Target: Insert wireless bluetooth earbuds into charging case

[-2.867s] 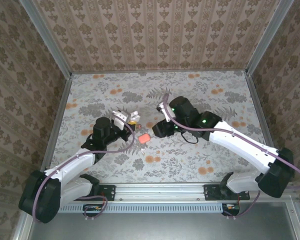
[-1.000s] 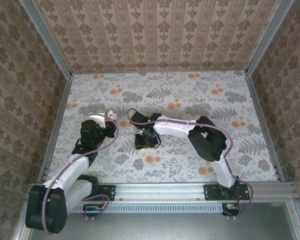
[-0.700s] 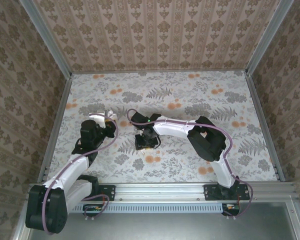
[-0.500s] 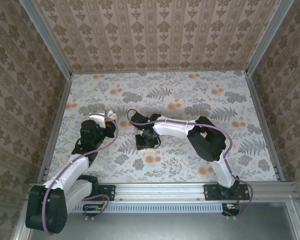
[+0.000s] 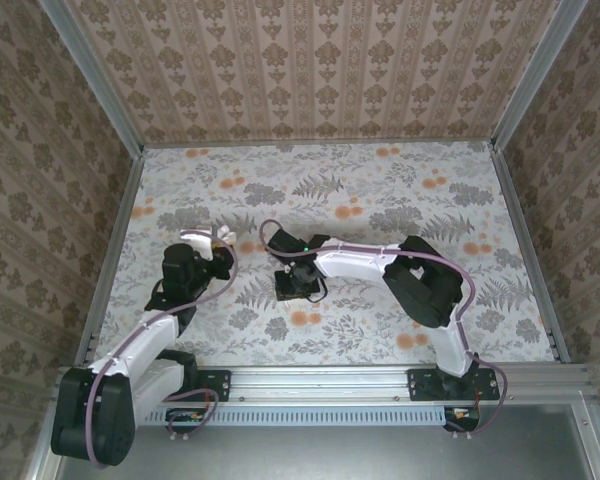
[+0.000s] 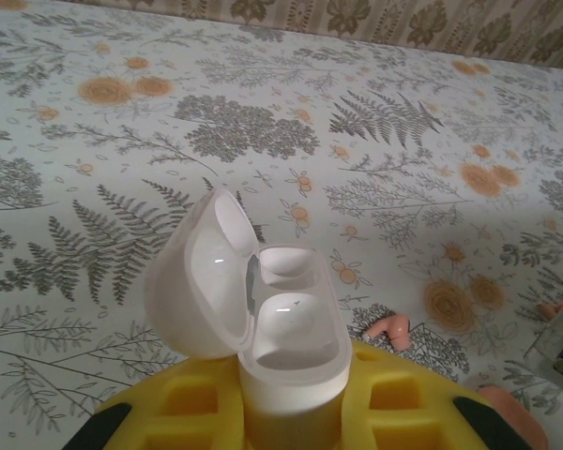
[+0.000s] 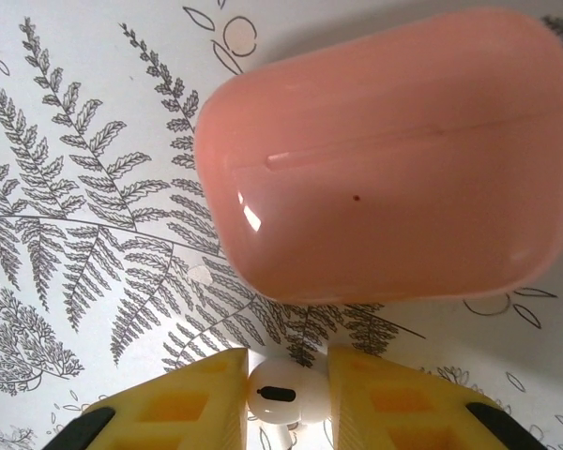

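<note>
Your left claw (image 6: 291, 412) is clamped on the open white charging case (image 6: 263, 309), lid back, seemingly for loading, well left of the coral shell (image 7: 385, 159); your right claw (image 7: 286, 367) is closing in around a white earbud (image 7: 281, 398) just beside it.

Pale table cover (image 5: 380, 200) printed with grey ferns and orange flowers; walls (image 5: 310, 70) tan with darker brown damask stripes; closed case (image 7: 385, 155) glossy coral pink; open case (image 6: 263, 309) milky white; earbud (image 7: 283, 392) white; fingers (image 7: 192, 398) yellow; arms (image 5: 355, 262) white and black

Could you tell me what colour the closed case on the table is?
The case is coral pink, best seen from the right wrist.
</note>
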Tool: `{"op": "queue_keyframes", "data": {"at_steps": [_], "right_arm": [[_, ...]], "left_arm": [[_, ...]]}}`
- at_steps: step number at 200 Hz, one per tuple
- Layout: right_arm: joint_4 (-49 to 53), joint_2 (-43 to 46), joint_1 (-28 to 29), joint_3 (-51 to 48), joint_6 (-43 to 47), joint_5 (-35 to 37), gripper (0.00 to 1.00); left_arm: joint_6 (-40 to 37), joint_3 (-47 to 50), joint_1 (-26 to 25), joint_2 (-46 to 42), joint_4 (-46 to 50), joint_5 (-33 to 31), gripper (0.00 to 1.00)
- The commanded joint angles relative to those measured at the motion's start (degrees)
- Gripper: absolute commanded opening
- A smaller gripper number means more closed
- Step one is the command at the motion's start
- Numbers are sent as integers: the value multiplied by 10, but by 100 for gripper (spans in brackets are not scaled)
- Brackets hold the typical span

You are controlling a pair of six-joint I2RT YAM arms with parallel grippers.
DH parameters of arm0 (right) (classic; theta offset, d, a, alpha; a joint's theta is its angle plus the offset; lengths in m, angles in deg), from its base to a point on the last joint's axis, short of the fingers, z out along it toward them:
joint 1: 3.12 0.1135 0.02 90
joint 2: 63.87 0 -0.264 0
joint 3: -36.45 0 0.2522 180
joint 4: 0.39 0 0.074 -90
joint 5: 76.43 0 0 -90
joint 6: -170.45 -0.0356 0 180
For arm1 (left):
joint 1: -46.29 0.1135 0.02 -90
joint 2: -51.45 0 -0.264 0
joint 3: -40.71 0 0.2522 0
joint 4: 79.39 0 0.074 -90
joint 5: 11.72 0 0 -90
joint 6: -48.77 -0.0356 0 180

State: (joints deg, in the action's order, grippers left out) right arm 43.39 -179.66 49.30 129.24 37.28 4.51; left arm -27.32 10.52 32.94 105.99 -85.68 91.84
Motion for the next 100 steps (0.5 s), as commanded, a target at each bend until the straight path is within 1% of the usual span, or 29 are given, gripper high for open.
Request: {"op": "queue_keyframes", "data": {"at_steps": [1,43,75,100], "right_arm": [[-73,46,6,-56,-32,44,26],[-218,124,6,-172,-44,108,25],[-350,174,6,-254,-39,131,24],[-423,219,7,-306,-18,160,24]], "left_arm": [[-11,8,1,16,-44,44,15],[-34,22,-22,57,-128,84,14],[-48,27,-46,95,-193,116,14],[-89,28,-70,110,-222,146,14]]}}
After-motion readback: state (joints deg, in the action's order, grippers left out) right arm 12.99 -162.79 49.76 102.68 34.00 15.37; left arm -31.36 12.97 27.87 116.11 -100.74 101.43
